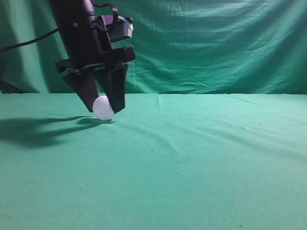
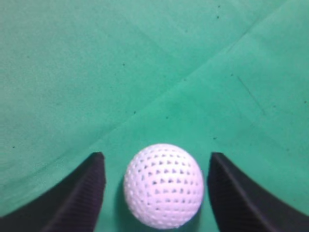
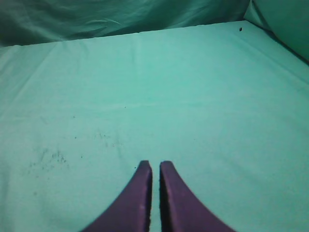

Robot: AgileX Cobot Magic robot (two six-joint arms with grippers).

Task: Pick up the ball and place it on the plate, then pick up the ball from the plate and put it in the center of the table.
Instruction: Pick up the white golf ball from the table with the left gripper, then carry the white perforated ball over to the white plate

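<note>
The left gripper (image 1: 103, 106) hung over the green-clothed table (image 1: 201, 158), jaws spread, the white dimpled ball (image 1: 103, 108) between its fingers (image 2: 79, 193) with cloth visible on either side. The right gripper (image 3: 155, 166) hovered with fingertips nearly pressed together, holding nothing.

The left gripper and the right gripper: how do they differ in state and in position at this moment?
The left gripper is open, with the ball between its fingers and a gap on each side; the right gripper is shut on nothing, only a thin slit left. The left gripper stands over the table in the exterior view, while the right gripper appears only in its own wrist view. Both have dark, tapered fingers.
</note>
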